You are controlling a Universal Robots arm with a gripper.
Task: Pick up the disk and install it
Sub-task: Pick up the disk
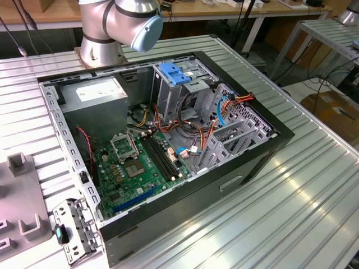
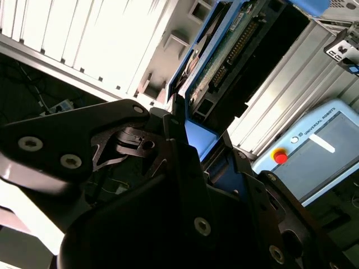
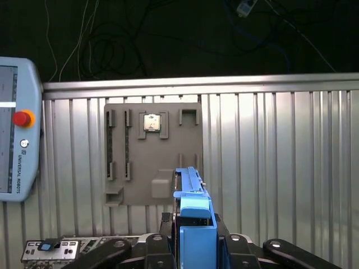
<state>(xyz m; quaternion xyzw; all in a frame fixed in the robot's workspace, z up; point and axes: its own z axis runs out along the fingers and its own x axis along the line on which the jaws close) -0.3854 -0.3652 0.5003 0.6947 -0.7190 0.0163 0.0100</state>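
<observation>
Disk [image 3: 192,210], half-hidden, apparently in tool [image 3: 193,232]

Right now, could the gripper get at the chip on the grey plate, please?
Probably not. Nothing covers the chip on the grey plate, but the gripper is shut on the disk, so its fingers look occupied.

Open computer case [image 1: 185,216] on the table [image 1: 297,213], arm base [image 1: 98,47] behind it.
Inside the case, the motherboard [image 1: 134,168] lies on the floor, the power supply [image 1: 92,95] behind it and the drive cage [image 1: 164,101] toward the exterior view's right; a bracket [image 1: 76,227] lies off the case's near corner, beside the fixture plate [image 1: 19,207]. In the first wrist view the disk [image 3: 190,185] sits clamped between the gripper's [image 3: 193,221] fingers, with the plate beyond it and a teach pendant [image 3: 17,140] beside that plate.
</observation>
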